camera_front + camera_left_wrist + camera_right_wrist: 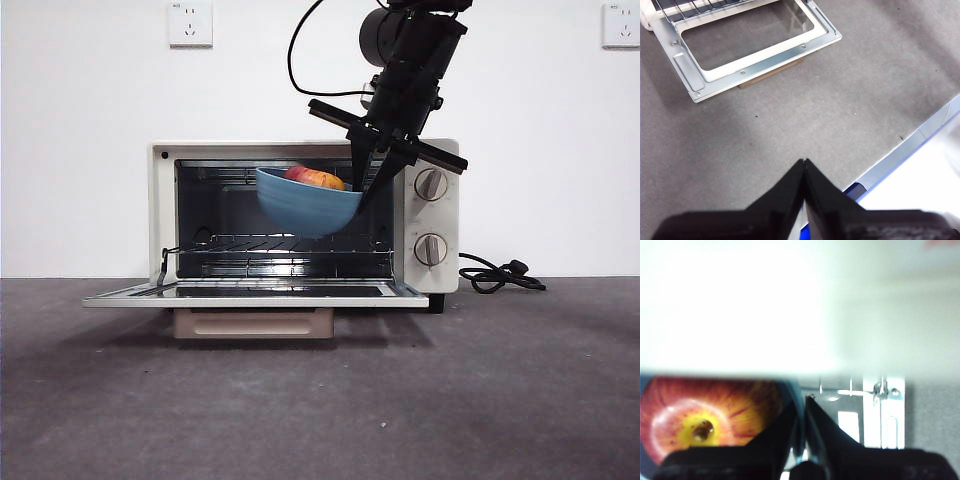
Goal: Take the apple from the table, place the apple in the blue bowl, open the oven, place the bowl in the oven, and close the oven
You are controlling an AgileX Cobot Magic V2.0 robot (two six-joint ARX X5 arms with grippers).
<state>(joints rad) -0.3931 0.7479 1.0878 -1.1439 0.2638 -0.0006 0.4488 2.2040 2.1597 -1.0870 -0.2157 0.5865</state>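
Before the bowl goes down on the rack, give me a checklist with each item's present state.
1. Cream-white toaster oven door fully open and flat: ok.
2. Round red-and-yellow apple sitting inside the wide matte blue bowl: ok.
3. Right hand gripping the bowl's rim: ok.
4. Bowl within the oven opening, above the wire rack, not touching it: ok.
5. Bowl level: not ok, it tilts.
6. Left hand out of the way over the dark grey table, jaws shut: ok.

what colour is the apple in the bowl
Red streaked with a yellow-orange patch around its stem end; the apple shows best in the right wrist view.
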